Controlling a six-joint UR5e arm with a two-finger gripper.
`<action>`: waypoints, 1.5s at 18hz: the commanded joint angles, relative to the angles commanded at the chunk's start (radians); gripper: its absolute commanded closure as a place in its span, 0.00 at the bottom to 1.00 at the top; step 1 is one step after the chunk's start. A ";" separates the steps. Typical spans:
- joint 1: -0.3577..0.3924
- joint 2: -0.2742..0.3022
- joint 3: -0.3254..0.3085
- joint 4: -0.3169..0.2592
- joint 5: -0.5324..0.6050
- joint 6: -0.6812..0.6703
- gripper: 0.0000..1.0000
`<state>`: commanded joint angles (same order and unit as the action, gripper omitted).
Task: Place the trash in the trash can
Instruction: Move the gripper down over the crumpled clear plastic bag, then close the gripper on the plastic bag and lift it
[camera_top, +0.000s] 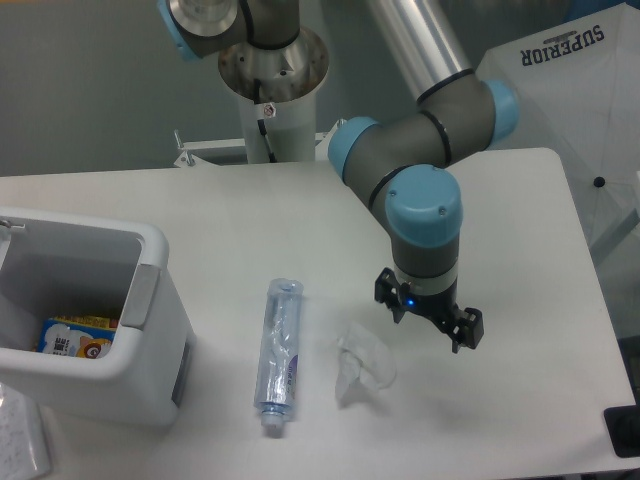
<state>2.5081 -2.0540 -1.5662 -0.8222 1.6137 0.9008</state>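
A long flattened clear bottle (279, 354) with a blue-purple label and white cap lies on the table, cap toward the front edge. To its right rests a small crumpled clear wrapper (361, 365). The white trash can (152, 322) stands at the left, open-topped, with a yellow and blue packet (73, 336) inside. My gripper (428, 316) hangs open just right of and slightly behind the wrapper, fingers pointing down, nothing between them.
The arm's white base column (272, 90) rises at the back centre. A white sheet with "SUPERIOR" printed on it (570, 90) stands at the back right. A dark object (624, 430) sits off the table's front right corner.
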 joint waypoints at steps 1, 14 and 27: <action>-0.005 -0.005 0.000 0.000 0.000 -0.026 0.00; -0.124 -0.043 -0.057 -0.011 0.015 -0.180 0.00; -0.146 -0.103 -0.029 -0.005 0.149 -0.187 0.83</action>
<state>2.3623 -2.1568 -1.5954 -0.8268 1.7626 0.7133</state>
